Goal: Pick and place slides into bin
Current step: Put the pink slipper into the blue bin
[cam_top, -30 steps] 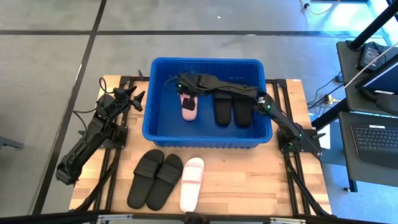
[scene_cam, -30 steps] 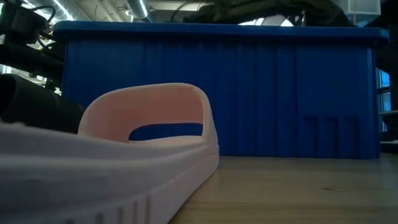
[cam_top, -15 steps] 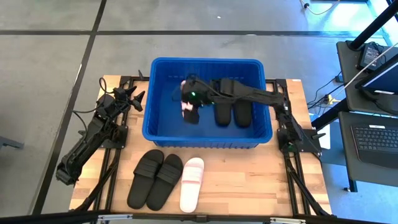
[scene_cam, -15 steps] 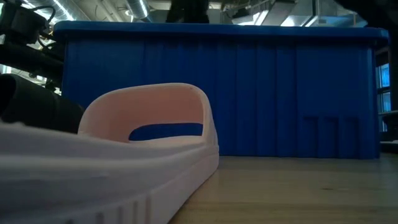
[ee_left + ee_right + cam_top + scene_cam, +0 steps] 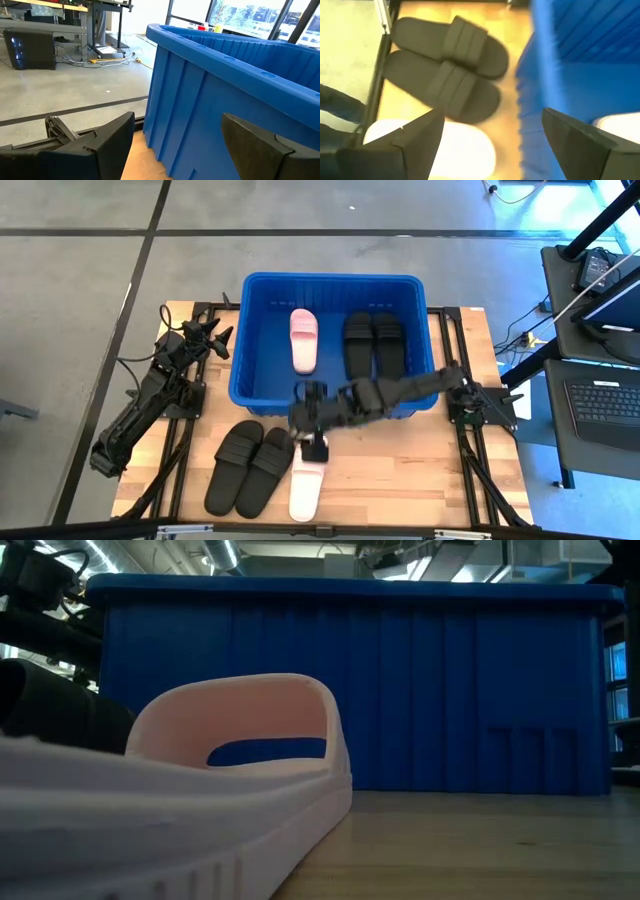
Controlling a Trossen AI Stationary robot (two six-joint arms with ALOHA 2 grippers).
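The blue bin (image 5: 262, 385) stands at the table's far middle. On its floor lie a pale pink slide (image 5: 303, 340) and two black slides (image 5: 373, 345). Two more black slides (image 5: 250, 468) and a pale slide (image 5: 308, 485) lie flat on the table near its front edge. My right gripper (image 5: 314, 442) hangs open, with nothing in it, above the pale slide's far end, just in front of the bin's near wall. In its wrist view the open right gripper (image 5: 492, 150) looks down on the black slides (image 5: 445, 65) and the pale slide (image 5: 445, 150). My left gripper (image 5: 177, 127) waits open beside the bin's left wall (image 5: 210, 95).
The bin's near wall (image 5: 545, 80) rises close beside my right gripper. In the low view the pale slide (image 5: 240, 770) fills the foreground before the bin (image 5: 400, 680). Bare wood lies right of the pale slide (image 5: 400, 470). Desks with laptops stand off the table's right.
My right gripper has risen out of the bin, where it stood over the pale pink slide. It has swung over the near wall toward the table's near edge and tipped further down. It has stayed open. The pink slide stays on the bin's floor.
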